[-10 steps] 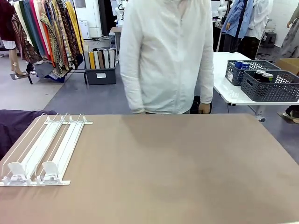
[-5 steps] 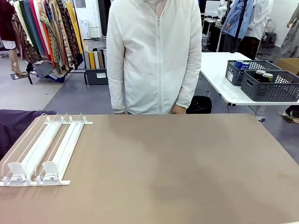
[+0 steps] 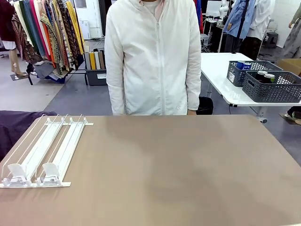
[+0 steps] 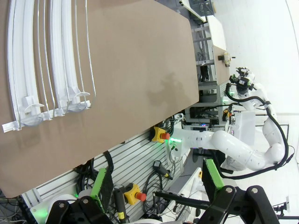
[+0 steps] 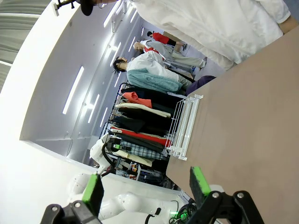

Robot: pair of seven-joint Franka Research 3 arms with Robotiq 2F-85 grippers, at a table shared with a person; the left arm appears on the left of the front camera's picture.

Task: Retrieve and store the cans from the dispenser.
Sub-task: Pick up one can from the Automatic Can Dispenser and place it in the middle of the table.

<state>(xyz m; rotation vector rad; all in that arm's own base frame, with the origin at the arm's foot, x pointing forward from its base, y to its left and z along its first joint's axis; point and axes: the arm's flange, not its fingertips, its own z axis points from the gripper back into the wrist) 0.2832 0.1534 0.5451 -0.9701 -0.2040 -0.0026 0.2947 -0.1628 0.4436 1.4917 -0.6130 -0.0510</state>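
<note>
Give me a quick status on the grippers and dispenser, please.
Left gripper open, right gripper open, both empty. Dispenser holds no cans. Person at far edge.

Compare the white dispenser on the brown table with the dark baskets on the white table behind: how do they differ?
The dispenser is flat, white and holds no cans; the baskets are deep, dark grey lattice and hold cans. The dispenser lies at the robot's left; the baskets stand far right, behind the person. Neither is touched.

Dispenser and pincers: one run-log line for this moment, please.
dispenser: no cans on rails | left pincer: open, holding nothing | right pincer: open, holding nothing | person: standing at table's far edge
</note>
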